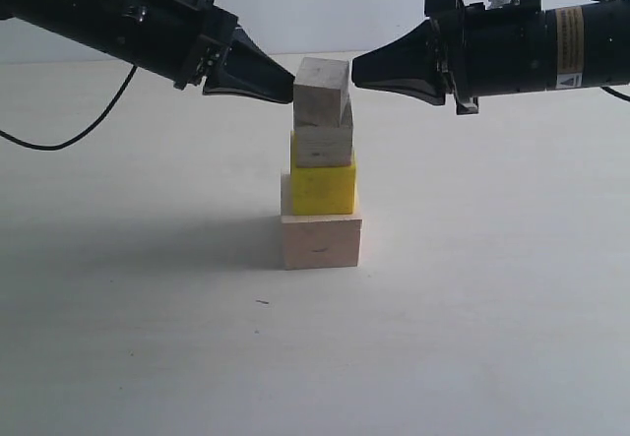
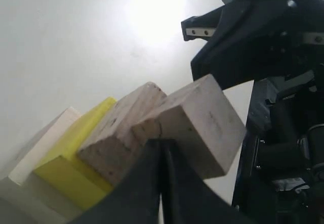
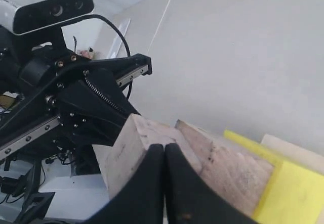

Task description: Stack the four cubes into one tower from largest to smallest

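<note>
Exterior view: the tower (image 1: 322, 165) is up on the white table (image 1: 492, 338). The large pale bare-wood cube (image 1: 321, 241) is at the bottom, then the bright yellow cube (image 1: 323, 188), then the medium pale wood cube (image 1: 323, 146). The small pale wood cube (image 1: 323, 92) is on top, twisted off-square. It's sandwiched between the claws: the left claw (image 1: 285, 87) touches one side with its tip, and the right claw (image 1: 359, 65) sits right at the opposite side. Wrist views show each claw's fingers pressed together, with nothing gripped. The only marking is a tan label band (image 1: 569, 47) with a warning triangle behind the right claw, text too small to read.
</note>
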